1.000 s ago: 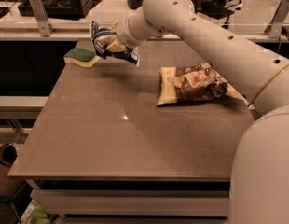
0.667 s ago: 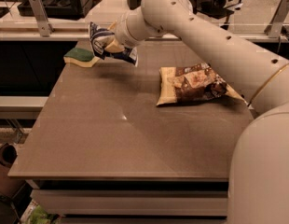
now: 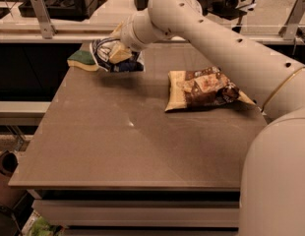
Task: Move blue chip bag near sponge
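Observation:
The blue chip bag is crumpled at the far left of the table, dark blue with a white panel. My gripper is on it at the end of the long white arm, opening and letting go of the bag low over the table. The sponge, dark green top over a pale yellow body, lies just left of the bag at the table's far left corner, nearly touching it.
A yellow-and-brown snack bag lies at the right middle of the brown table. My white arm spans from lower right to the far left. Desks with dark equipment stand behind the table.
The gripper and the blue bag have barely moved, perhaps a little lower toward the table. The sponge and the other bag have not moved.

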